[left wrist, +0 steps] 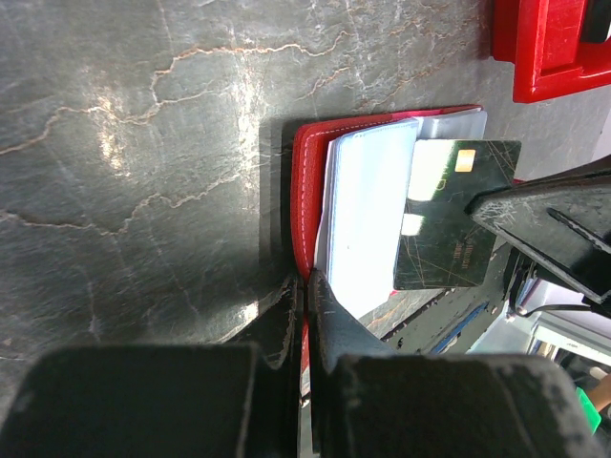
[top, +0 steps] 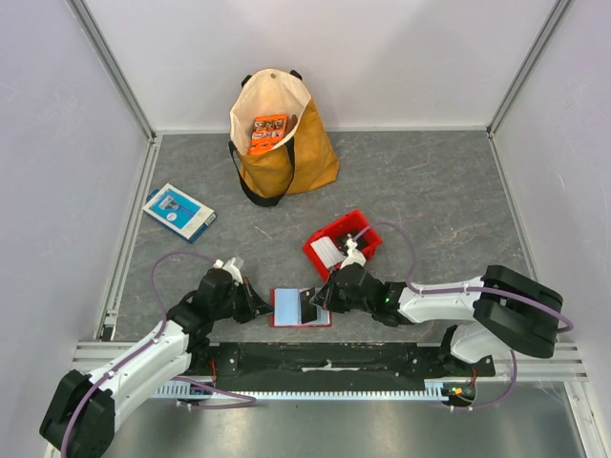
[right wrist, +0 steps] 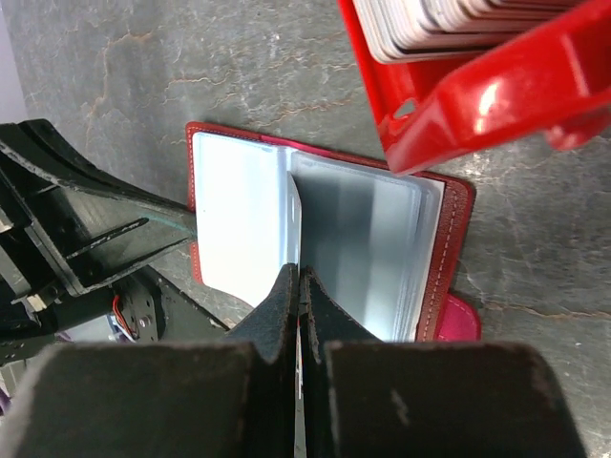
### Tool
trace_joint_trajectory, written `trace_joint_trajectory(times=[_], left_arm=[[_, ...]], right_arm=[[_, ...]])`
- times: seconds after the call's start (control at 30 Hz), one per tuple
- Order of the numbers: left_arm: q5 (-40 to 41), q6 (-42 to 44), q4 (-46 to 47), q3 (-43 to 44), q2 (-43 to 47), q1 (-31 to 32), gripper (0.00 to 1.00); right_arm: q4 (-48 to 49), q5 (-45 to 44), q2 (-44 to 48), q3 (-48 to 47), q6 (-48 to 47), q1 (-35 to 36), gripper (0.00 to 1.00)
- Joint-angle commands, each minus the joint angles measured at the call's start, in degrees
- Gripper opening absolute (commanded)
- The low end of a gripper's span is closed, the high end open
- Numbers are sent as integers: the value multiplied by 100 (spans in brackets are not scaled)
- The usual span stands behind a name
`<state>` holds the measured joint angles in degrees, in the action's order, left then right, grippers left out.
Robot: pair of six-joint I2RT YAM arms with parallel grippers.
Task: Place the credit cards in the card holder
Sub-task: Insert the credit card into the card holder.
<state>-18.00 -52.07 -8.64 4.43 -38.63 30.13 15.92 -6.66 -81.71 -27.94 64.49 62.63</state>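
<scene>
Right gripper [right wrist: 299,279] pinches one edge of a dark grey credit card [left wrist: 453,215] and holds it over the open card holder [left wrist: 304,181]. The step in hand, as we read it, is feeding this card into a pocket. Left gripper [left wrist: 305,291] clamps the holder's red cover at its left edge, steadying it on the grey table [top: 430,191] just ahead of the arm bases. Next, we judge, the card's free edge must find the mouth of a sleeve and slide in square, since a tilt could snag it. We see the holder spread like a book, with a red stitched cover outside and pale translucent pockets within, while more credit cards [right wrist: 449,19] stand stacked in the red bin [right wrist: 477,105] just beside it.
</scene>
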Motion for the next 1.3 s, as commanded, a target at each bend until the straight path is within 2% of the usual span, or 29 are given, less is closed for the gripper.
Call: trace_joint_trajectory(times=[0.0, 0.5, 1.17, 1.27], left_arm=[[25, -110, 91, 58, -30, 19, 2], [-11, -119, 205, 58, -145, 10, 2], [33, -163, 205, 6, -74, 10, 2], [42, -154, 188, 23, -74, 28, 2]], right_arm=[[437, -310, -99, 184, 380, 3, 0], [1211, 41, -635, 325, 626, 39, 0], [852, 68, -1338, -228, 908, 390, 0], [457, -46, -1234, -361, 759, 417, 8]])
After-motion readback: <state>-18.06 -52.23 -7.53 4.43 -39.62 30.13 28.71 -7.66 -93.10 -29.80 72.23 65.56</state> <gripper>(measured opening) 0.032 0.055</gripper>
